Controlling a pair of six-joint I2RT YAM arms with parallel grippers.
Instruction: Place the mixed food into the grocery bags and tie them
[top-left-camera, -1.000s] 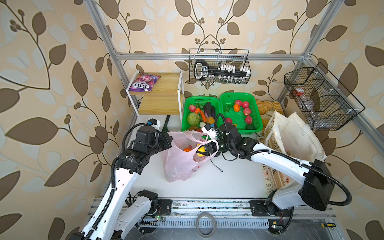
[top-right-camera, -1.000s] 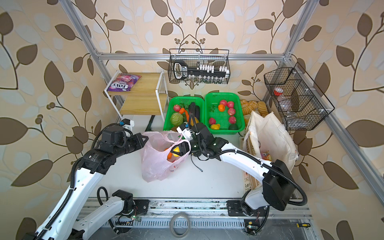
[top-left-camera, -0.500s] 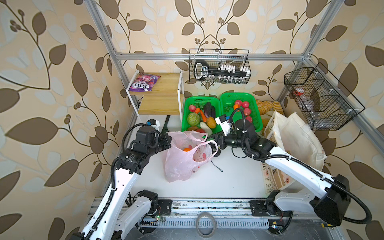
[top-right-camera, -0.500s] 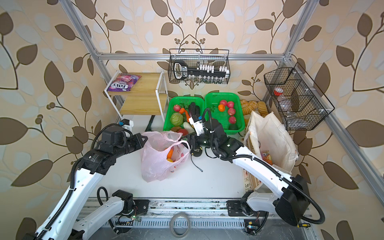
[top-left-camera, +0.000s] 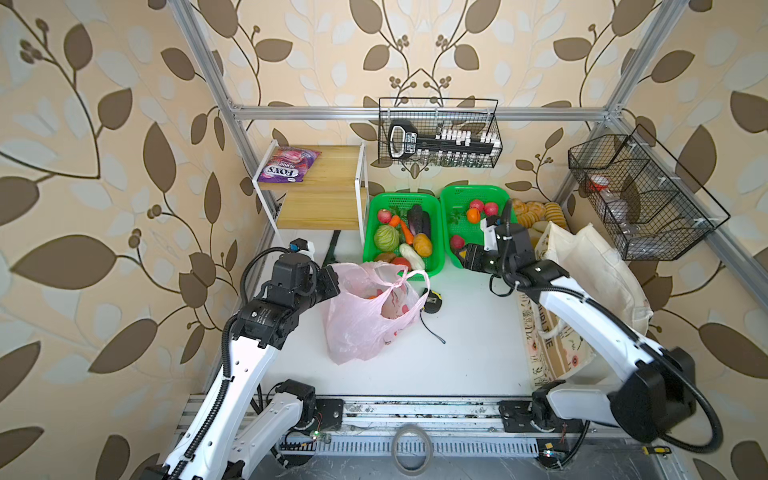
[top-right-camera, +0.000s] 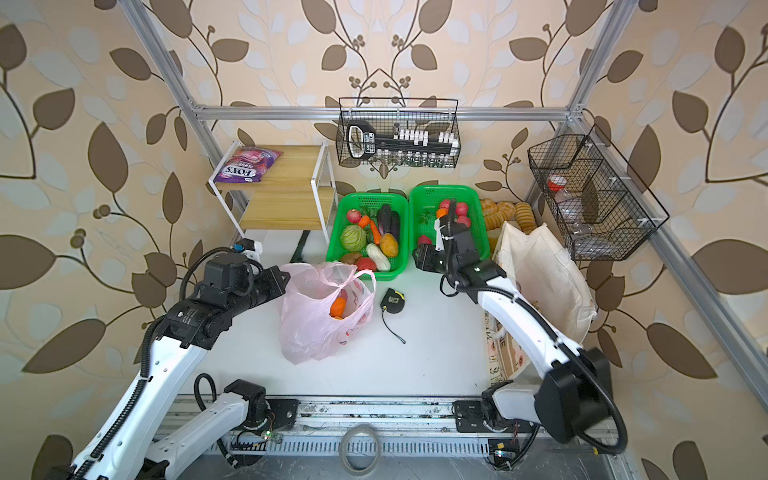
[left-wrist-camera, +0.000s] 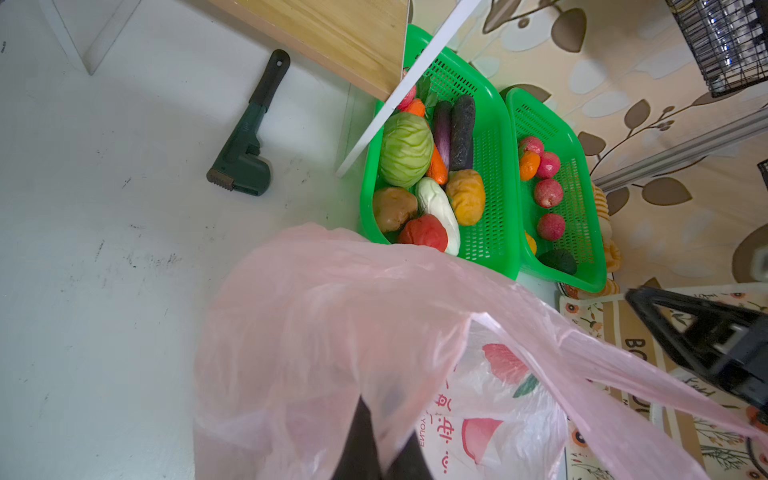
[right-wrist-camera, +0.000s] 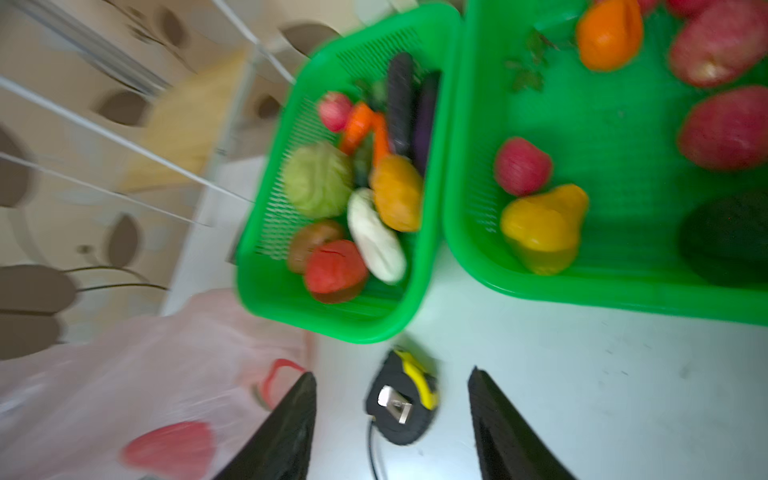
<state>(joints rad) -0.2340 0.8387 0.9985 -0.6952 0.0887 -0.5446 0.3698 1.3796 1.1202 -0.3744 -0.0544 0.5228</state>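
Observation:
The thin pink grocery bag (top-left-camera: 361, 320) (top-right-camera: 316, 324) stands on the white table with its mouth up. My left gripper (top-left-camera: 332, 282) (top-right-camera: 284, 277) (left-wrist-camera: 376, 440) is shut on the bag's left rim, pinching the film. Inside lies an orange item (top-right-camera: 338, 306). My right gripper (top-left-camera: 462, 258) (top-right-camera: 417, 255) (right-wrist-camera: 391, 372) is open and holds nothing, over the front edge of the right green basket (top-left-camera: 451, 226). The cream floral tote (top-left-camera: 590, 266) (top-right-camera: 544, 270) stands at the right. A purple FOX'S packet (top-left-camera: 286, 164) lies on the wooden shelf.
A black and yellow tape measure (top-left-camera: 432, 300) (right-wrist-camera: 401, 399) lies beside the bag, below my right jaws. The left green basket (top-left-camera: 370, 245) holds vegetables; fruit, including a yellow pear (right-wrist-camera: 544, 226), lies in the right one. A green wrench (left-wrist-camera: 245, 158) lies under the shelf. Bread loaves (top-left-camera: 536, 210) sit behind the tote.
My right gripper has pulled out of the bag's mouth and swung right to the green basket's front edge. The left gripper has kept its hold on the rim.

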